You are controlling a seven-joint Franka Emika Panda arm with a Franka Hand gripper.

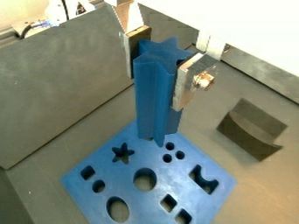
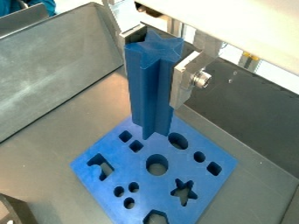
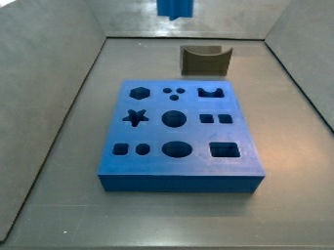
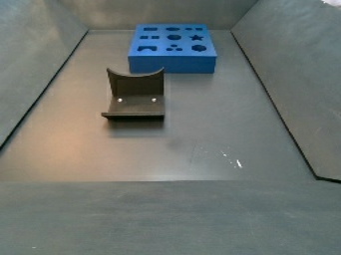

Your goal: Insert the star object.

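The gripper [image 1: 158, 52] is pinched on the upper part of the star object [image 1: 155, 92], a tall blue peg with fluted sides that hangs upright between its silver finger plates; both wrist views show one plate [image 2: 191, 77] flat against a side of the peg, with the opposite finger largely hidden behind it. In a side view only the peg's lower end [image 3: 177, 8] shows at the frame edge, high above the floor and clear of everything.

Below the gripper lies the blue block with shaped holes [image 1: 149, 179], and the peg's tip hangs above it without touching. The star-shaped hole [image 1: 121, 155] sits off to one side of the peg's tip, near a block edge, not directly under it. The dark grey-brown curved block [image 3: 204, 60] stands well apart from the gripper, beyond the blue block.

The peg looks rigid and light, probably printed plastic with a smooth, somewhat slippery surface. The ridges give the flat pads narrow bearing lines, so it could twist or tilt if the tip catches on the hole's rim. The high grip leaves plenty of length free for insertion, but also a long lever under any side load, so the star points would need to line up with the hole before lowering
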